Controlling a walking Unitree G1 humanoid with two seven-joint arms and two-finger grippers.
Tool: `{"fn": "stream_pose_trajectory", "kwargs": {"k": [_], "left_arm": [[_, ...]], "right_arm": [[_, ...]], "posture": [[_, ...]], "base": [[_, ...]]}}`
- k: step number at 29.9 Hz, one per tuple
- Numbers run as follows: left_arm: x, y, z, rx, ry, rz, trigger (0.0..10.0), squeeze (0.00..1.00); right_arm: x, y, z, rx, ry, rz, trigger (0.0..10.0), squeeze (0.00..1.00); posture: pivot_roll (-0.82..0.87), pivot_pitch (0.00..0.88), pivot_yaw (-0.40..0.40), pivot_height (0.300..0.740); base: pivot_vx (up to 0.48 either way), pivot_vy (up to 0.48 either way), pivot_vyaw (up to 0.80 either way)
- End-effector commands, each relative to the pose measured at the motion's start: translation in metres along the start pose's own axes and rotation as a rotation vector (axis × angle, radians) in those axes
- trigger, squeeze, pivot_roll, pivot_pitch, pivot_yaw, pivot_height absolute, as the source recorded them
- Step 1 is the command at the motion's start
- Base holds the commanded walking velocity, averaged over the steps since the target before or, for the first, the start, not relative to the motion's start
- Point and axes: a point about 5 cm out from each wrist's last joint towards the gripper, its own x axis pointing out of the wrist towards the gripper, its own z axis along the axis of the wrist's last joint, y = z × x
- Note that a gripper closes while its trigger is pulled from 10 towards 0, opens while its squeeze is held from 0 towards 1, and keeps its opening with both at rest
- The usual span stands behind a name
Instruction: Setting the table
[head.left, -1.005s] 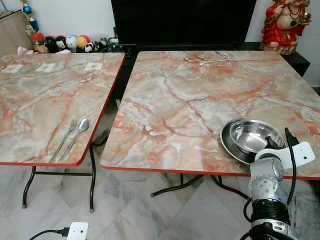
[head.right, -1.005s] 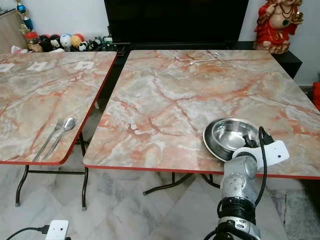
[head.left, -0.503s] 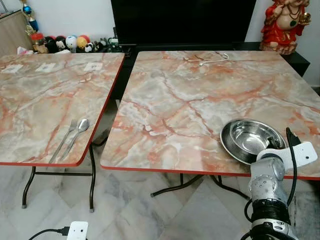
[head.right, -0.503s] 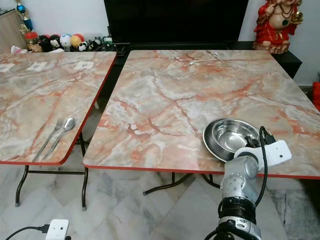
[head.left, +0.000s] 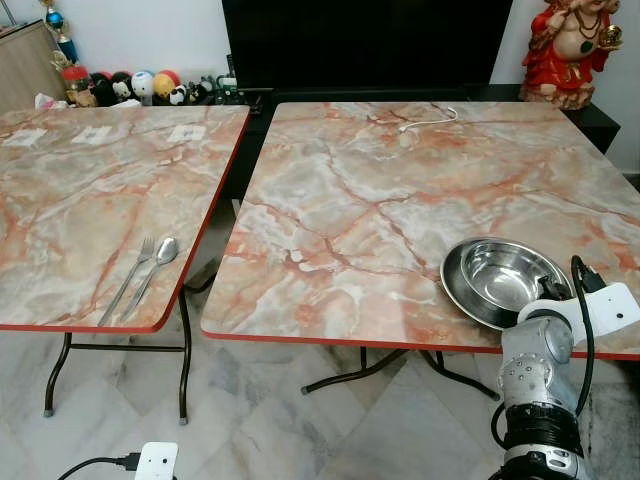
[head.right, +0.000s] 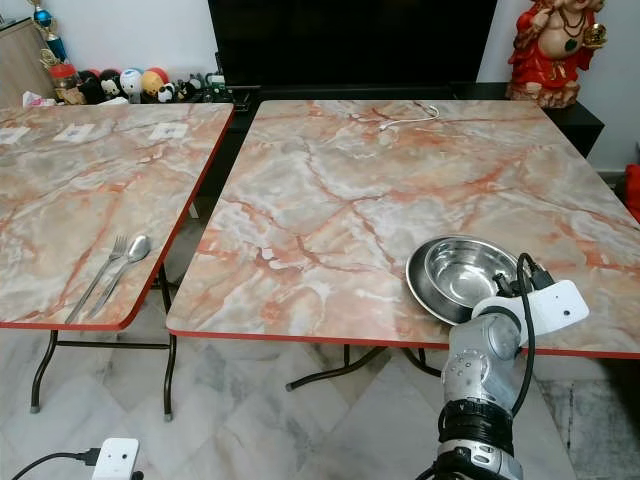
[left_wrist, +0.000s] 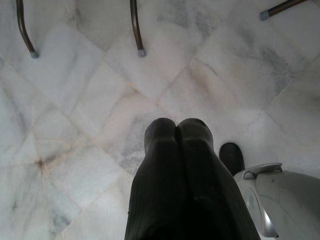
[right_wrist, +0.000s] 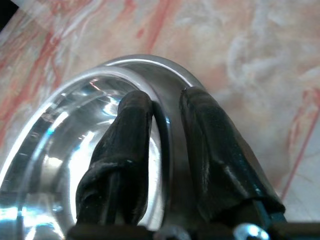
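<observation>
Nearest the camera, at about five o'clock in the head view, the silver right arm (head.left: 535, 395) rises from below the right-hand worktop (head.left: 400, 210) to its front edge. Its right hand (right_wrist: 165, 135) straddles the near rim of the steel bowl (head.left: 505, 282): in the wrist view one black finger (right_wrist: 120, 155) lies inside the bowl and the other outside, with the rim running between them and a slight gap showing on each side, so the hand is set around the rim and I cannot tell whether it presses on it.

The left hand (left_wrist: 177, 165) hangs low over the marble floor (left_wrist: 90, 130), its two fingers pressed together with nothing between them; curved table legs stand on the tiles beyond it. The left arm's white camera mount (head.left: 155, 462) with a black cable is above the floor at seven o'clock.

The bowl sits on the right-hand worktop close to the front edge, toward four o'clock. On the left-hand worktop (head.left: 90, 200), at about nine o'clock and near its front right corner, a fork (head.left: 130, 278) and a spoon (head.left: 152, 270) lie side by side, touching or nearly so.

Farther off, a white wire hook (head.left: 430, 118) lies near the right worktop's far edge at twelve o'clock. Behind stand a dark television (head.left: 370, 40), small round figurines (head.left: 130, 86) at eleven o'clock and a red statue (head.left: 570, 50) at one o'clock.
</observation>
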Motion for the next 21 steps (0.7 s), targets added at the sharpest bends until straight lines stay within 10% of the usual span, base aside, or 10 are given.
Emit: {"fn": "stream_pose_trajectory", "kwargs": {"k": [1, 18, 20, 21], "left_arm": [[0.0, 0.0, -0.001, 0.011, 0.005, -0.004, 10.0, 0.0], [0.0, -0.001, -0.002, 0.008, 0.009, -0.005, 10.0, 0.0], [0.0, -0.001, -0.002, 0.008, 0.011, -0.006, 10.0, 0.0], [-0.001, -0.002, -0.003, 0.007, 0.013, -0.006, 10.0, 0.0]], "right_arm": [[-0.002, 0.004, 0.003, -0.001, -0.014, 0.014, 10.0, 0.0], [-0.024, 0.03, 0.019, -0.247, -0.259, 0.256, 10.0, 0.0], [-0.028, 0.034, 0.015, -0.315, -0.265, 0.336, 10.0, 0.06], [-0.03, 0.036, 0.012, -0.346, -0.264, 0.385, 10.0, 0.3]], "posture": [[-0.02, 0.0, 0.022, 0.74], [-0.02, 0.0, 0.02, 0.74], [-0.02, 0.0, 0.02, 0.74], [-0.02, 0.0, 0.015, 0.74]], "base": [[0.0, 0.0, 0.0], [0.0, 0.0, 0.0], [0.0, 0.0, 0.0], [0.0, 0.0, 0.0]]}}
